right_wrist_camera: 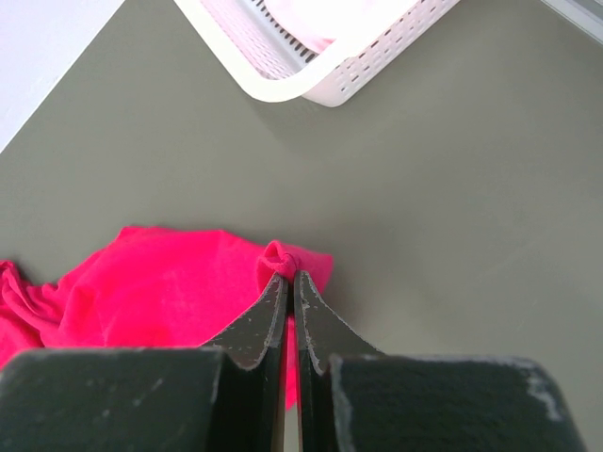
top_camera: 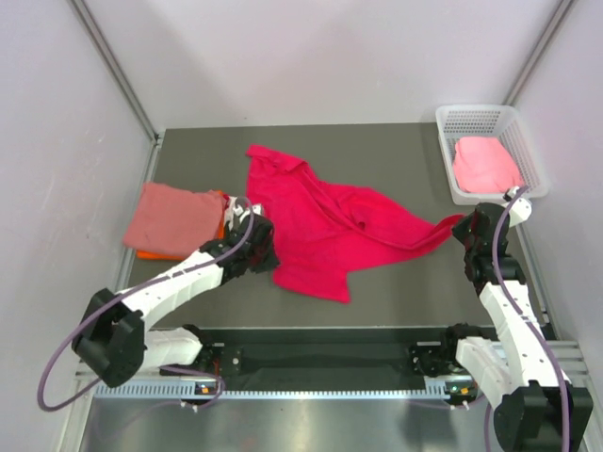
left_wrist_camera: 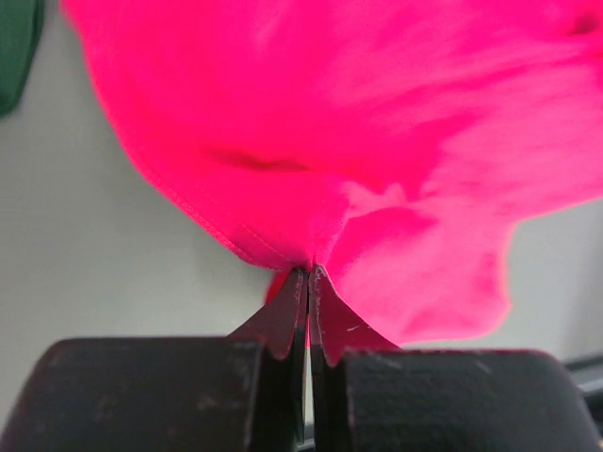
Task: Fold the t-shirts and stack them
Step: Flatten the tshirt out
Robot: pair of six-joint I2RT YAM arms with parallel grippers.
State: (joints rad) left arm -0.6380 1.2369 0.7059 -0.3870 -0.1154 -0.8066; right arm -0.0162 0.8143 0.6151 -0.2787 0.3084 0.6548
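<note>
Dark table (top_camera: 396,282). Crumpled across its middle, crimson-pink t-shirt (top_camera: 325,221). At left, salmon t-shirt (top_camera: 174,217) folded on orange t-shirt (top_camera: 149,252). At far right, white basket (top_camera: 476,121) holding light pink t-shirt (top_camera: 485,162). Pinching the crimson cloth: left claw (left_wrist_camera: 309,270) at one edge, right claw (right_wrist_camera: 289,275) at a tip.

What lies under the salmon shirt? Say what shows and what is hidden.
An orange shirt lies under the salmon shirt; only its near and right edges show. The rest is covered.
</note>
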